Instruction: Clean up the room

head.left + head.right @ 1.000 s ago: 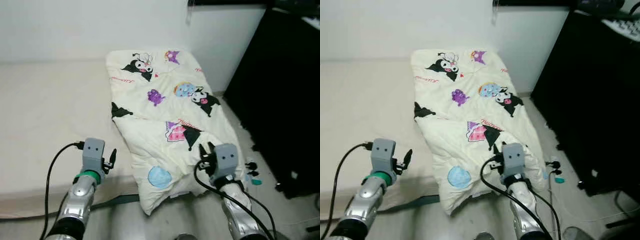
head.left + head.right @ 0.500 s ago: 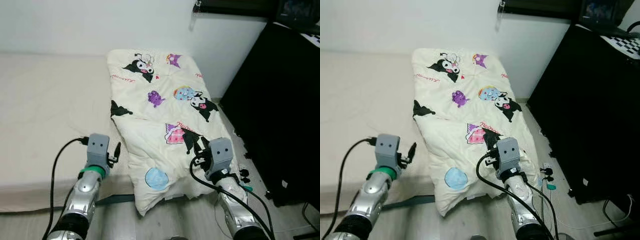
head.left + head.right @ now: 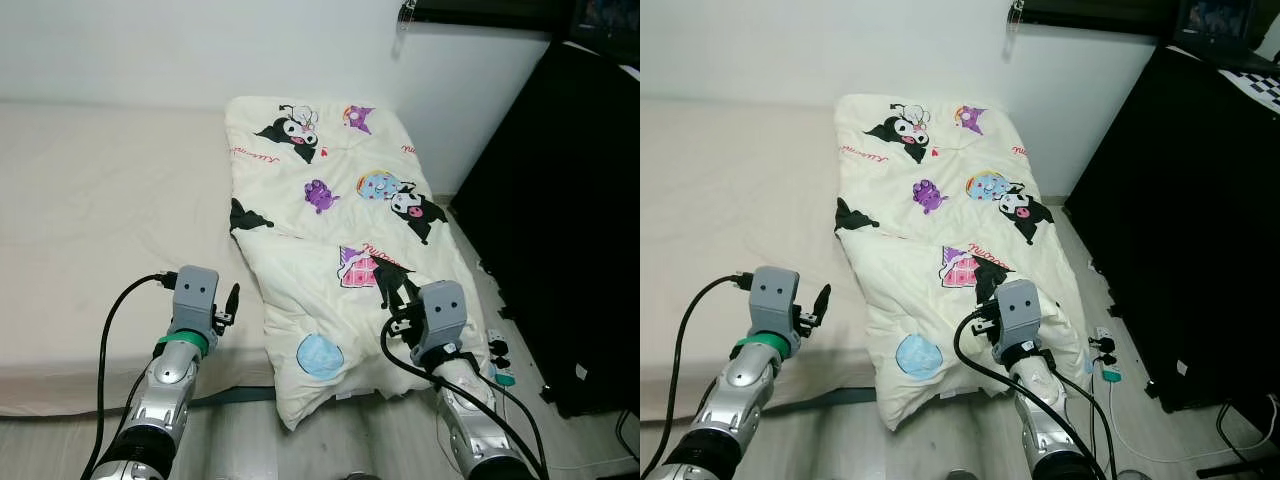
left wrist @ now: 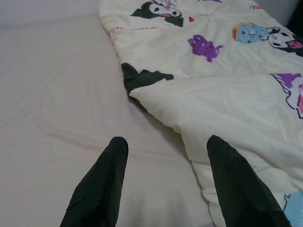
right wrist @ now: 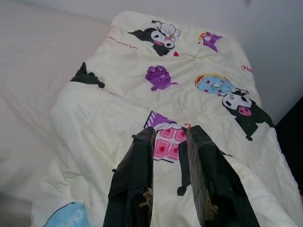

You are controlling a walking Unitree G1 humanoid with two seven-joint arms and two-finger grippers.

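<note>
Folded quilt [image 3: 340, 225] on the right side of the bed [image 3: 100, 230], long axis running from the near edge toward the back wall [image 3: 200, 50].

The quilt is cream, puffy and stitched, printed with black, purple, pink and blue cartoon figures; its near end droops over the mattress edge toward the floor [image 3: 330, 440], and a folded upper layer forms a soft ridge across the middle. The bed sheet is pale beige, lightly creased. A black cabinet [image 3: 570, 220] stands to the right. Left gripper [image 4: 165, 149] hovers above the sheet just beside the quilt's edge, fingers spread wide, grasping nothing. Right gripper [image 5: 166, 142] hangs over the quilt's near end, fingers drawn nearly together with a narrow gap, nothing between them.
</note>
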